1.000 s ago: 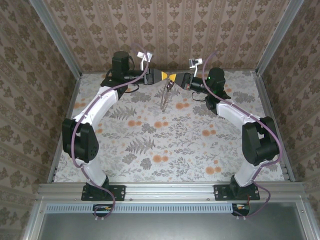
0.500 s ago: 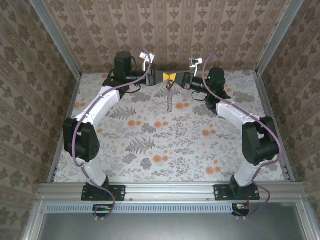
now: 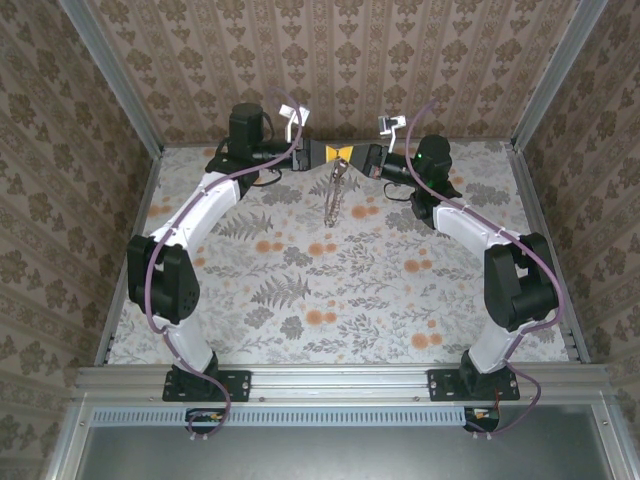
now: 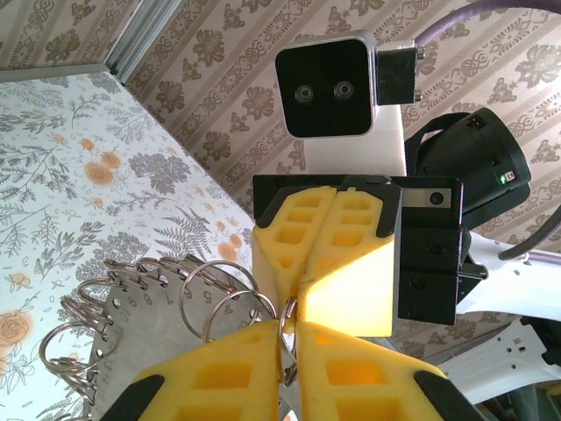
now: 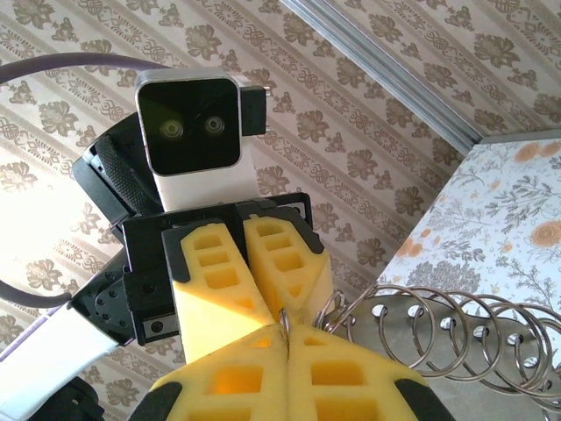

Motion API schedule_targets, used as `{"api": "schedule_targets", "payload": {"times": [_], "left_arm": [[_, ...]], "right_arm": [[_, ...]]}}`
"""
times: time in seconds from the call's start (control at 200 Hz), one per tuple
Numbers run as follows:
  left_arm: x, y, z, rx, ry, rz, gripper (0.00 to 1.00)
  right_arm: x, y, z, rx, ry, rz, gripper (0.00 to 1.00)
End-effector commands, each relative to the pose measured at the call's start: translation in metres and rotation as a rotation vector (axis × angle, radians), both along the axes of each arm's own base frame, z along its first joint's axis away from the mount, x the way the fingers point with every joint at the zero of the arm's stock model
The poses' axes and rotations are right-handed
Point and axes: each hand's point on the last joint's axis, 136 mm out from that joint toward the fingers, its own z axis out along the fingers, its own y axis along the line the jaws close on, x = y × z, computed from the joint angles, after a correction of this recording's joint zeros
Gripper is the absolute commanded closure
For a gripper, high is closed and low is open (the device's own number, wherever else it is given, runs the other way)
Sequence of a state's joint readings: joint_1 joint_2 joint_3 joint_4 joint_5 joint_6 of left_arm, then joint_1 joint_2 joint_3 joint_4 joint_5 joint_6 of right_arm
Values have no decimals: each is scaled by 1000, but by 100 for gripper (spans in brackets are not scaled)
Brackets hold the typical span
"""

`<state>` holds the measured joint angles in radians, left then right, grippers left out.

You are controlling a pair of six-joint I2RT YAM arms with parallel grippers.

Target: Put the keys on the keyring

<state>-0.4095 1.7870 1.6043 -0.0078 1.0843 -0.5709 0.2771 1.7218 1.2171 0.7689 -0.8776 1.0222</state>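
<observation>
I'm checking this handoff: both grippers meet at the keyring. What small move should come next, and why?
Probably finish closing the left gripper on the loop, then open the right gripper briefly to regrip: both pinch the same thin wire loop, and the keyring hangs below them.

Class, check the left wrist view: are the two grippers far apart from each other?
No, the right gripper meets the left gripper tip to tip, both pinching the keyring.

White arms [image 3: 205, 210], black joints [image 3: 160, 285]; purple cables [image 5: 61, 63]; yellow hollow-celled fingers [image 4: 351, 289]; white wrist cameras [image 4: 329, 74].
</observation>
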Motion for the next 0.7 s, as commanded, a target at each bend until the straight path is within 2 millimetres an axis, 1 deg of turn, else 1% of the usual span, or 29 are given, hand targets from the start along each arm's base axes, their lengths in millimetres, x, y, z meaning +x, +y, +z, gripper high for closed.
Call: {"api": "schedule_targets", "payload": {"times": [0.0,0.155,0.25,0.265,0.315,0.375,0.49,0.695], "left_arm": [[-14,-10,17,-43,-59,-70,91],[-16,-14,20,-56,-61,-77,100],[-15,-16,23,-69,-56,-67,100],[-15,-16,24,-72,-59,-63,100],[-14,-16,25,-77,-58,-51,100],[-12,-15,27,-80,-60,-32,100],[-11,-13,30,-84,-60,-1,100],[-8,-11,33,-100,-57,30,100]], "right_arm": [[2,-1,17,18,-58,5,100],[0,-1,17,16,-59,9,100],[0,-2,17,15,-57,5,100],[0,-3,17,16,-57,3,97],[0,-5,16,18,-53,-8,80],[-1,-10,15,22,-51,-26,66],[-3,-18,13,36,-50,-49,59],[-12,-23,3,50,-43,-58,57]]}}
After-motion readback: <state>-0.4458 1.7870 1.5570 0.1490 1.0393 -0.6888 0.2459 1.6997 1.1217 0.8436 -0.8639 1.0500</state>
